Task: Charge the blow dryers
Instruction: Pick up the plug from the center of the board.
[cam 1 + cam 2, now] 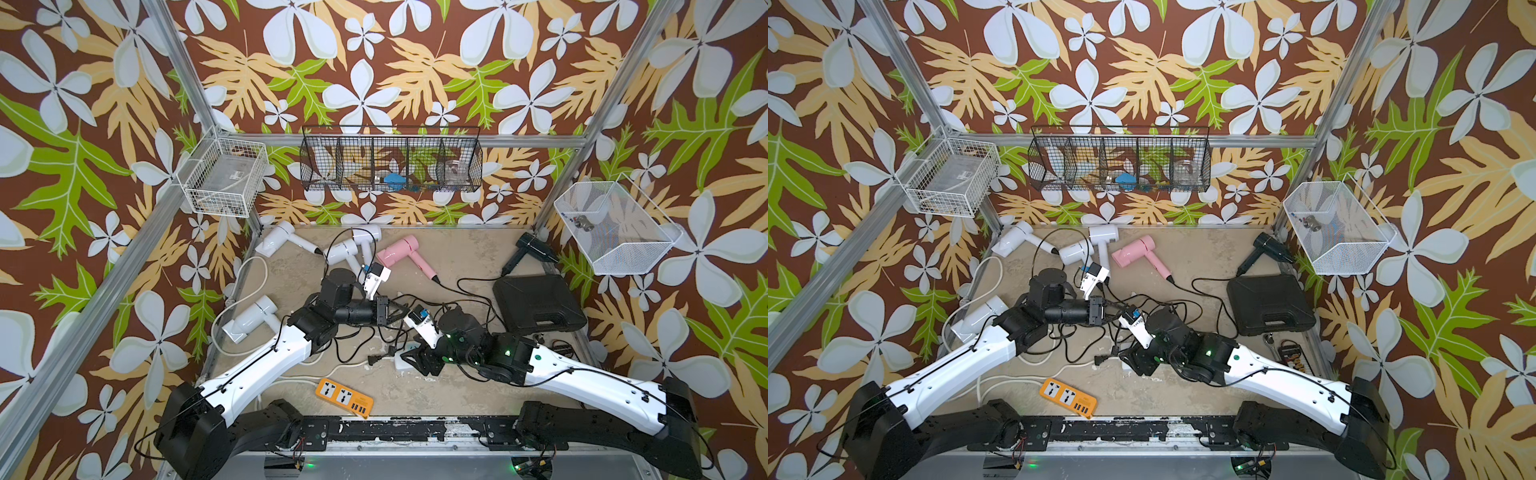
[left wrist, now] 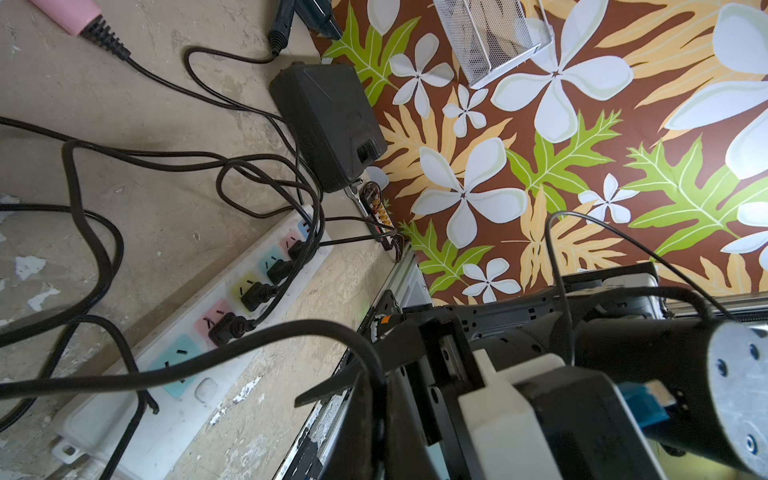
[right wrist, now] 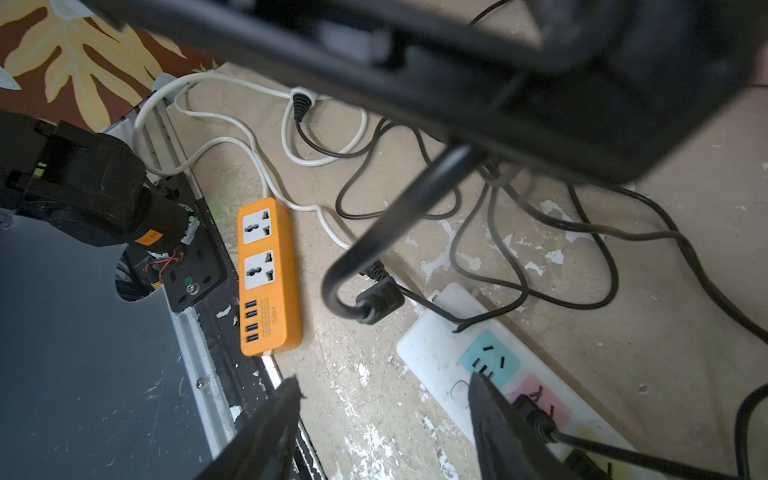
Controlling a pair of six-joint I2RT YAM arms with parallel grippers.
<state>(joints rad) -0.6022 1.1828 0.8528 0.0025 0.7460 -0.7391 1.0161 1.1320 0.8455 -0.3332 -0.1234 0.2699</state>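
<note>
Several blow dryers lie on the floor: white ones [image 1: 276, 241] [image 1: 365, 239] [image 1: 251, 318], a pink one [image 1: 399, 251] and a black one [image 1: 532, 247]. My left gripper [image 1: 390, 311] [image 2: 374, 399] is shut on a black cord [image 2: 249, 353]. That cord's plug [image 3: 380, 299] [image 1: 374, 359] hangs just above the floor near the end of the white power strip [image 2: 232, 307] [image 3: 436, 349]. Several plugs sit in the strip, and its blue end socket [image 3: 490, 359] is bare. My right gripper [image 3: 384, 415] [image 1: 413, 359] is open over the floor beside that end, holding nothing.
An orange power strip [image 1: 344, 397] [image 3: 266, 278] lies near the front rail. A black case [image 1: 538, 303] sits at the right wall, with small tools [image 1: 1291, 353] beside it. Tangled black cords [image 1: 415, 299] cover the middle floor. Wire baskets [image 1: 390, 160] hang on the walls.
</note>
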